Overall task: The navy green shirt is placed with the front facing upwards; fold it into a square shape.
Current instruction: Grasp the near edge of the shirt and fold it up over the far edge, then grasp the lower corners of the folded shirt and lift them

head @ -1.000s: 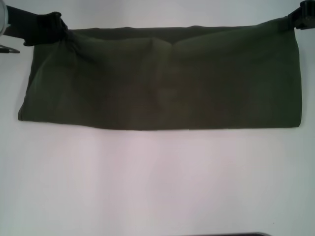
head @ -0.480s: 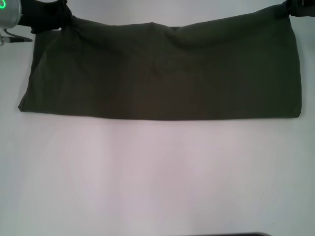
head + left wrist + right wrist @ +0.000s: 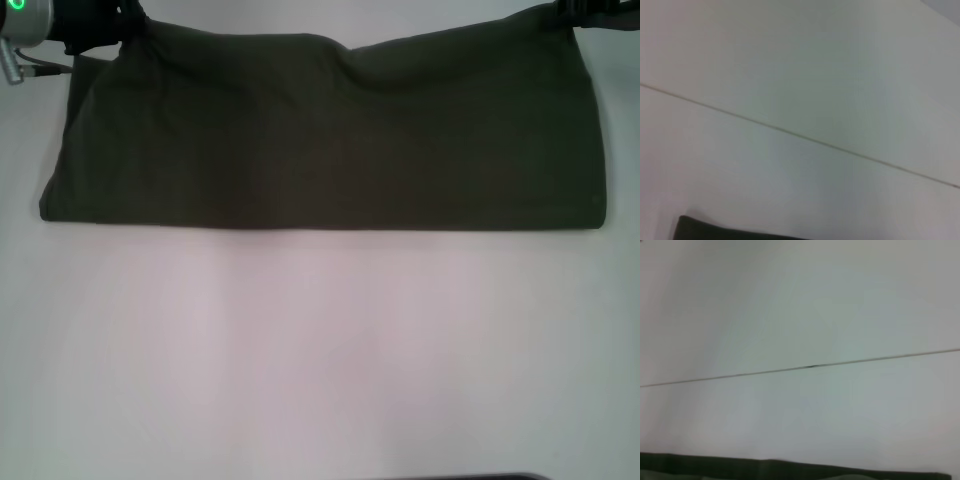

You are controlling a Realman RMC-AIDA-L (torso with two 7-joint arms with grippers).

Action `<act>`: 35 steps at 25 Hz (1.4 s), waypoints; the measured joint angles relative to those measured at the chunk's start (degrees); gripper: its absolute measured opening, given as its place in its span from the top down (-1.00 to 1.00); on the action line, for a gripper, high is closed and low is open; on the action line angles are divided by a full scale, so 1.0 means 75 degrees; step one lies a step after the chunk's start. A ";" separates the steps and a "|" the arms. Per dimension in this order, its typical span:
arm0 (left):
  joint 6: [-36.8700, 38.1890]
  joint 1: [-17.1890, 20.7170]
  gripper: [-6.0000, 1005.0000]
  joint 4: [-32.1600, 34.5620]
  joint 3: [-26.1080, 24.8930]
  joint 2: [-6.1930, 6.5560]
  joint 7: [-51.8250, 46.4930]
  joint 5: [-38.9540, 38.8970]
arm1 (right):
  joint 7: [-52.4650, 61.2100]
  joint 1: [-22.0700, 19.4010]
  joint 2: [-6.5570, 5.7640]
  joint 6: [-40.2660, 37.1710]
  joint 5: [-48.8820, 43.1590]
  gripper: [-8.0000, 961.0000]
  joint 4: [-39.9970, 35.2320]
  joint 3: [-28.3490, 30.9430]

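The navy green shirt is a wide dark olive band across the far half of the white table; no lettering or label shows. Its near edge lies straight on the table. Its two far corners are drawn up to the grippers. My left gripper is shut on the far left corner, and my right gripper, at the far right and partly out of view, is shut on the other. A strip of the shirt shows at one edge of the left wrist view, and the shirt shows likewise in the right wrist view.
A thin seam line crosses the white table top in the left wrist view, and the seam line also shows in the right wrist view. A dark edge shows at the table's near side.
Both grippers have moved away from me with the shirt's far corners. The near edge has slid away across the table and the cloth looks smoother.
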 joint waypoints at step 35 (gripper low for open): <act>-0.0505 0.0544 0.05 -0.0079 -0.0170 -0.0094 -0.0412 -0.0289 | -0.0078 0.0386 -0.0040 0.0423 -0.0180 0.22 0.0510 -0.0307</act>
